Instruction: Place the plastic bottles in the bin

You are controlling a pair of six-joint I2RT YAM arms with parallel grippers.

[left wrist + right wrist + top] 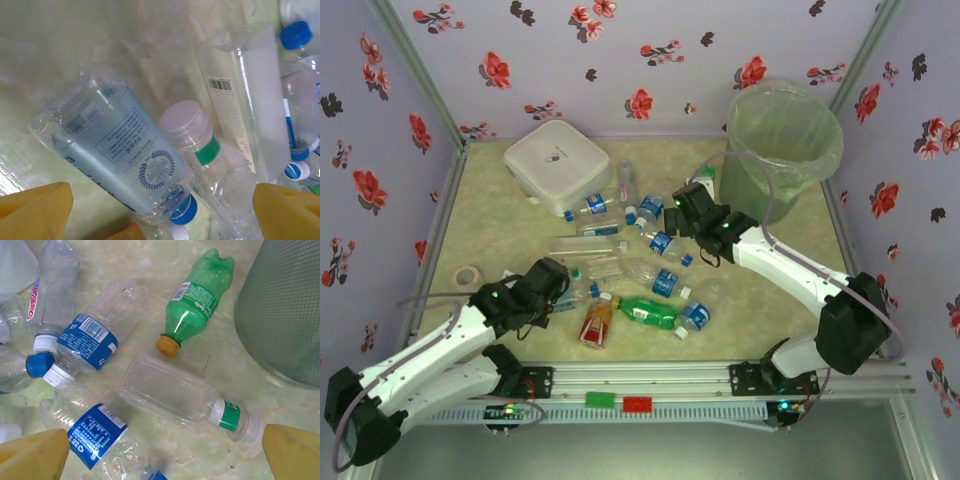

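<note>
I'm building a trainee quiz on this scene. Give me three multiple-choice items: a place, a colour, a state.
1. Where is the bin? A far right corner; B far left corner; C near edge.
2. Cap colour of the green bottle near the bin? A blue; B orange; C white.
3. The right end effector is: A shut on a bottle; B shut on the bin; C open.
Answers: 1 A, it stands far right in the top view; 2 B, its cap shows orange; 3 C, its fingers stand wide apart, gripping nothing.
</note>
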